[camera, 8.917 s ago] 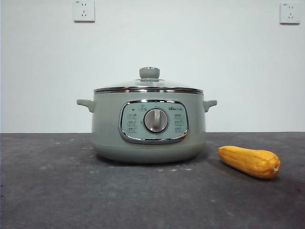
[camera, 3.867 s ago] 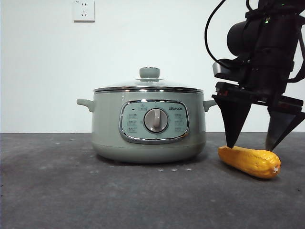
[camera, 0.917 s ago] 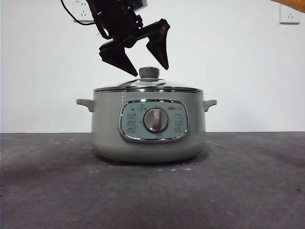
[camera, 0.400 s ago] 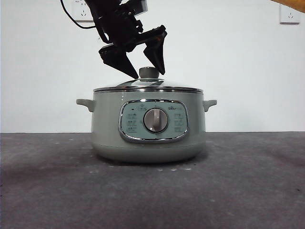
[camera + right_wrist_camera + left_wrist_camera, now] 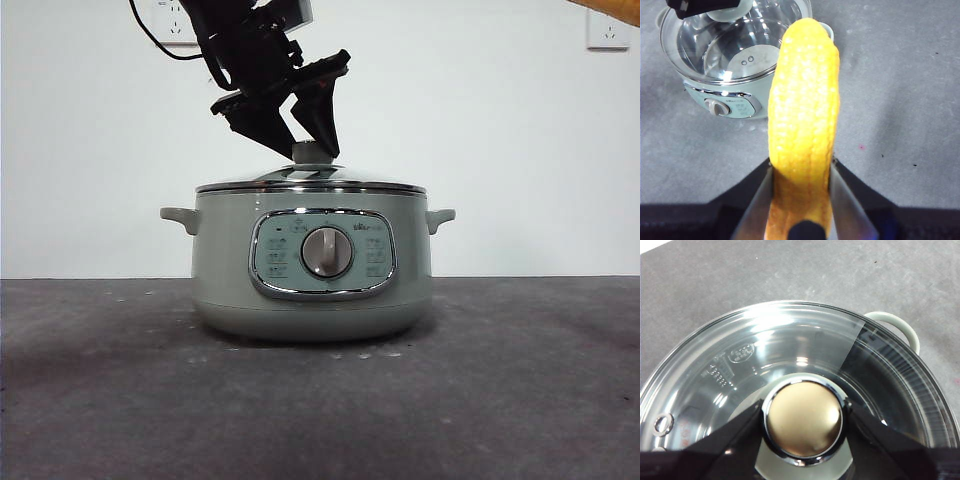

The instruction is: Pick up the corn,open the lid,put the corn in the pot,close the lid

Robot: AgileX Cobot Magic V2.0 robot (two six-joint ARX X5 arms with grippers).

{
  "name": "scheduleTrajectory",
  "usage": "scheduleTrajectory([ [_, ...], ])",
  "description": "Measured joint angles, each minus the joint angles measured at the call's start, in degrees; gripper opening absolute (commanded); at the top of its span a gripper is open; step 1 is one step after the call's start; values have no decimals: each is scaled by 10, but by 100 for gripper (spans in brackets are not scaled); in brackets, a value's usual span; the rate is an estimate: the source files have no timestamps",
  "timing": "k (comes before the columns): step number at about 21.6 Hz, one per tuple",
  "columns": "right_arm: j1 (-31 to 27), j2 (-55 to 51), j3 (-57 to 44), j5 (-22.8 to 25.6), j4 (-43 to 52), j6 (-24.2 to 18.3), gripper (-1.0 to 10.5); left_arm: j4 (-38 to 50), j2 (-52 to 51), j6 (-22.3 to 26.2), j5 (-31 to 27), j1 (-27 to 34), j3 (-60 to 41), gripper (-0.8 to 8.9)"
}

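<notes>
The sage-green pot (image 5: pixel 312 270) stands mid-table with the glass lid (image 5: pixel 311 182) seated on it. My left gripper (image 5: pixel 300 135) comes down from the upper left, and its jaws sit on both sides of the lid's green knob (image 5: pixel 313 152). In the left wrist view the jaws touch the knob (image 5: pixel 802 420) on either side, so the left gripper (image 5: pixel 802 412) is shut on it. My right gripper (image 5: pixel 801 167) is shut on the yellow corn (image 5: pixel 802 100) and holds it high, to the right of the pot (image 5: pixel 735 55). Only a sliver of the corn (image 5: pixel 605 6) shows at the front view's top right corner.
A dark grey table (image 5: pixel 520 400) runs to a white wall with two sockets (image 5: pixel 608 28). The pot's side handles (image 5: pixel 440 218) stick out left and right. The control panel with its silver dial (image 5: pixel 326 252) faces the front camera.
My left gripper has come down over the lid and its jaws have narrowed onto the knob. The lid has not moved. The corn has been lifted high at the top right.
</notes>
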Motion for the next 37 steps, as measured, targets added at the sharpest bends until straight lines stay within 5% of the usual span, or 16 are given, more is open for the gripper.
scheduleTrajectory([
  [19,0,0,0,0,33,0,-12,-3,-82,0,23,18,-3,-8],
  [23,0,17,0,-60,72,0,-12,-23,-154,0,23,37,-5,-8],
  [31,5,150,28,-131,200,23,-12,-115,-322,19,22,84,-6,-6],
  [37,64,336,206,-130,179,25,-13,-140,-431,26,22,97,-104,-6],
])
